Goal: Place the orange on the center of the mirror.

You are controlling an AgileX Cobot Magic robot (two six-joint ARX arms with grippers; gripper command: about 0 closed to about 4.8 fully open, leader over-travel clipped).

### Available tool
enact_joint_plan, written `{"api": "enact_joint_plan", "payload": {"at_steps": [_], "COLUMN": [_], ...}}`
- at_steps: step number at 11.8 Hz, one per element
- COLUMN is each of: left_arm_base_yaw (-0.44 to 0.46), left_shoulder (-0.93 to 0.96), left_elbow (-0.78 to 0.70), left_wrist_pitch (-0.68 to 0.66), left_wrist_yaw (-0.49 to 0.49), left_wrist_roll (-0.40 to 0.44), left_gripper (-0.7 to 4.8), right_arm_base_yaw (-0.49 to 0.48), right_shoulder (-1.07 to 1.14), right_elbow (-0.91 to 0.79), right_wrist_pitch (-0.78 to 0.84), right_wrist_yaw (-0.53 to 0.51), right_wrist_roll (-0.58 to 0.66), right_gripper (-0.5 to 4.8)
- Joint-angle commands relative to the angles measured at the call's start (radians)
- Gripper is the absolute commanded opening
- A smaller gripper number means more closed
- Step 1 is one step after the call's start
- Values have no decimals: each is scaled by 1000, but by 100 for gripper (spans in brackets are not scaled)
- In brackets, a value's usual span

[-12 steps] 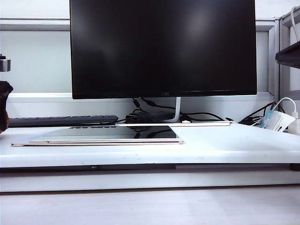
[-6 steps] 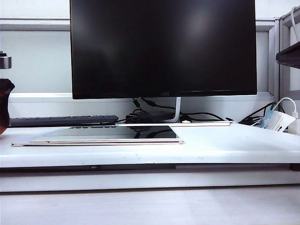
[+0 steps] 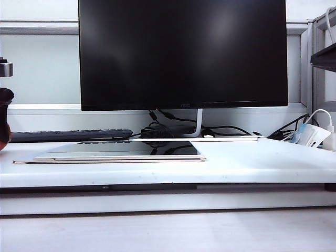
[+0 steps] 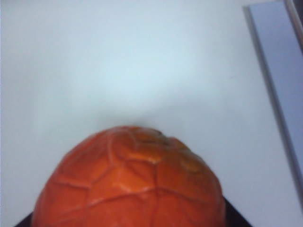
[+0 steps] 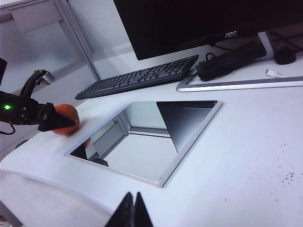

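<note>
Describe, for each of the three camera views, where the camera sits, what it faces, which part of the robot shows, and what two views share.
Exterior view: low at the table's front edge, facing the monitor; the mirror lies edge-on, the left claw at the left border.
Left wrist view: on the left arm, close above the orange, which hides the claw.
Right wrist view: raised, looking across the mirror; the right claw shut in the foreground, the left claw around the orange.
Shared: both wrist views show the orange.

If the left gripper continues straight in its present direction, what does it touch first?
Probably the orange: the left gripper already has its fingers around it beside the mirror. Depth is unclear, so contact may already exist.
</note>
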Motion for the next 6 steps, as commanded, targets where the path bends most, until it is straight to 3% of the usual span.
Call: {"api": "enact_joint_plan", "payload": {"at_steps": [1, 4, 6], "left_arm_base_yaw": [1, 1, 0], "left_shoulder": [-3, -8, -39], "left_elbow": [6, 9, 9], "left_wrist_pitch": [7, 37, 132], "left_wrist_yaw": [8, 124, 280], "left_wrist_roll": [-2, -66, -127], "left_gripper": [355, 355, 348], "right_arm_base_yaw": [0, 0, 0], "right_shoulder": [0, 0, 0], "right_elbow": [-7, -7, -7], "right_wrist_pitch": [24, 24, 24], "right_wrist_yaw": [3, 3, 3], "right_wrist_roll": [-3, -3, -3], "right_gripper": [-1, -1, -1]}}
